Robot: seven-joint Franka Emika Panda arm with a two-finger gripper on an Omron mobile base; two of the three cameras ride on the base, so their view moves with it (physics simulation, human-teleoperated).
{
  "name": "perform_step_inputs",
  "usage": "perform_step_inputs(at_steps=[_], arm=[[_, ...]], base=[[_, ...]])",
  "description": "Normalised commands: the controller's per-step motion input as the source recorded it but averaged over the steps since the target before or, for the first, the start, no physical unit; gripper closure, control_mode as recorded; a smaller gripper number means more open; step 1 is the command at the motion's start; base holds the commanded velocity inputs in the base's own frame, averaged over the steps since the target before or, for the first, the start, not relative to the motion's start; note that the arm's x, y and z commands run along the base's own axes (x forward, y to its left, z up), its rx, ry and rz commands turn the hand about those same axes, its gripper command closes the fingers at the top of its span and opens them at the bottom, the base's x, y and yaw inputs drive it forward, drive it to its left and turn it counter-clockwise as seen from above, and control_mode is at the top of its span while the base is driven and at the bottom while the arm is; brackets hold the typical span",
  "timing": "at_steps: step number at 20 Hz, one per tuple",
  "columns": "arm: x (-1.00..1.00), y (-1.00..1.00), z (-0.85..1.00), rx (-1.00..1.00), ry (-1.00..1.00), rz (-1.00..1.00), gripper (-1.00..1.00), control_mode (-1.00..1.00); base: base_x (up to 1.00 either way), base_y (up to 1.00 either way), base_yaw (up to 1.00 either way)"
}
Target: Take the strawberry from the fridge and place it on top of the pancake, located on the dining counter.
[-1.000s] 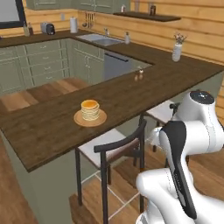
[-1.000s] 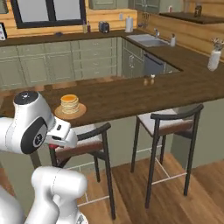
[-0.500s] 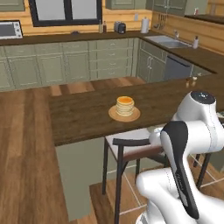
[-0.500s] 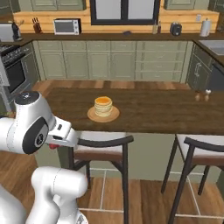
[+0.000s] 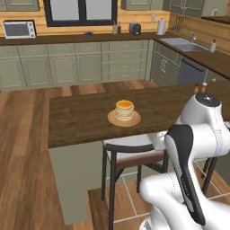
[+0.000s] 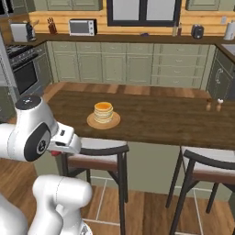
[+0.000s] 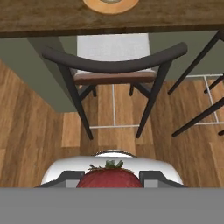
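Holding the strawberry point(image 7: 110, 176) clenched between the fingers point(image 7: 110, 180) at bottom centre of the hand view; soft, light and easily bruised, it likely wants gentle pressure across its widest flanks.

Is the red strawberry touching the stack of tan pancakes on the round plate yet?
Apart. In the hand view the red strawberry sits between the gripper's fingertips, high above the floor, while the plate lies far ahead on the dark wooden counter.
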Motion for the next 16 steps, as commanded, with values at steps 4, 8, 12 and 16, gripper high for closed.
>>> perform_step_inputs(at_steps=[4,8,12,16], arm=[[0.00,0.00,0.00,0.00,0.00,0.00,1.00,1.00],[0.00,0.00,0.00,0.00,0.00,0.00,1.00,1.00],[0.00,0.00,0.00,0.00,0.00,0.00,1.00,1.00],[0.00,0.00,0.00,0.00,0.00,0.00,1.00,1.00]], base=[[0.23,0.02,-0.11],[0.49,0.07,-0.03],[0.55,0.09,-0.01],[0.62,0.25,0.00]])
